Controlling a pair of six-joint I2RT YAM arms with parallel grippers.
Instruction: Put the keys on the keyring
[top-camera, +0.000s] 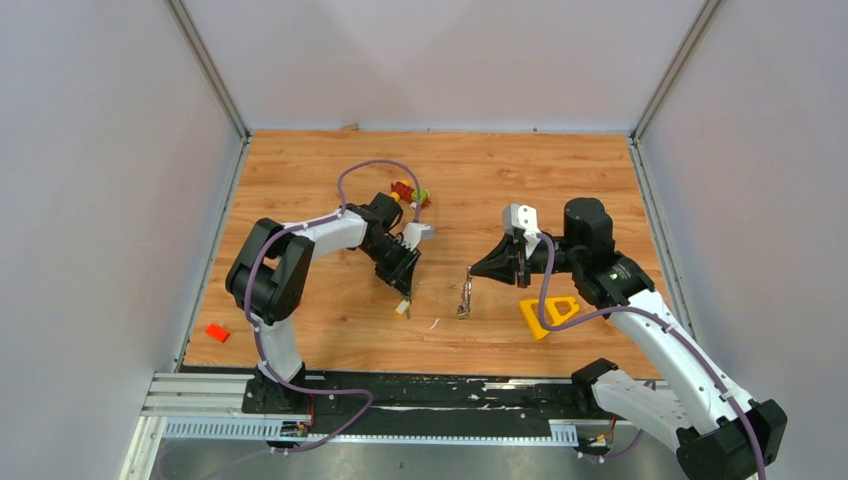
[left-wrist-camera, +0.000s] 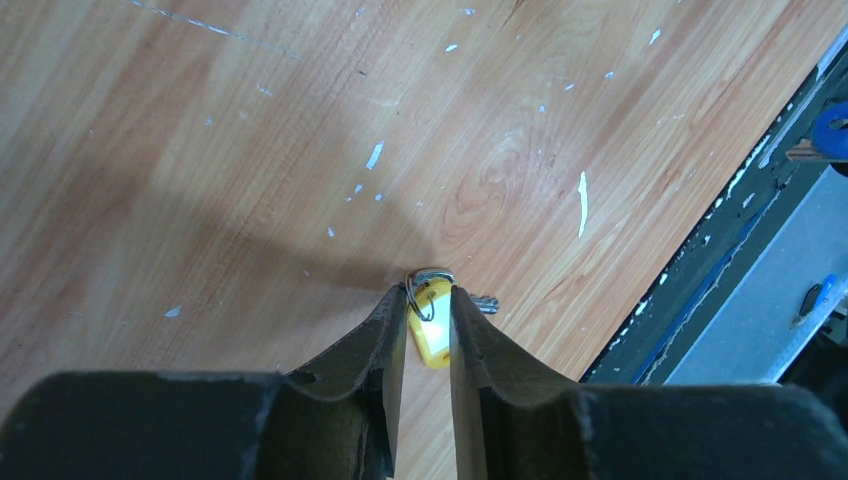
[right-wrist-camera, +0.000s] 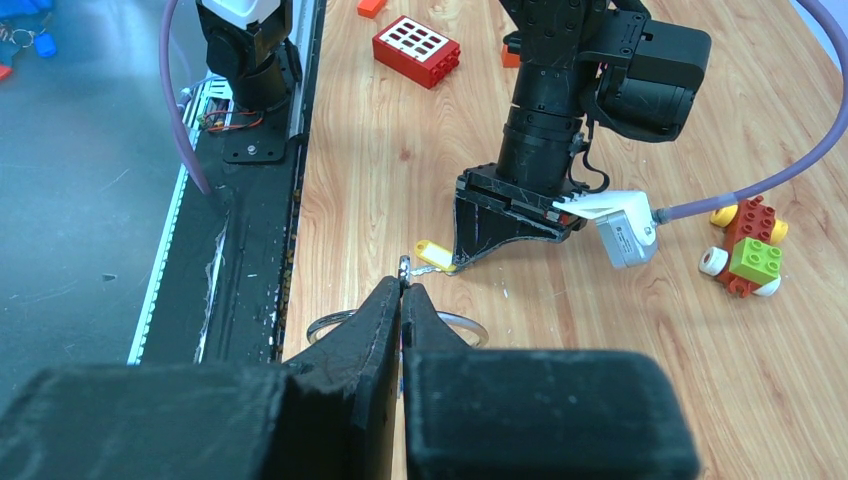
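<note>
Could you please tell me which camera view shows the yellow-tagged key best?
The left wrist view: the yellow-tagged key sits close up between the jaws of the left gripper, its tag and wire loop clear. The right wrist view shows only the tag poking out at that gripper's tip; top external shows just a tiny yellow speck.

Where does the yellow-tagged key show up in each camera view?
Top external: yellow-tagged key left of centre, at the tip of the left gripper.
Left wrist: yellow-tagged key low centre, in the left gripper.
Right wrist: yellow-tagged key centre, at the left gripper.
Shared landmark: the left gripper, at the tag in all three.
</note>
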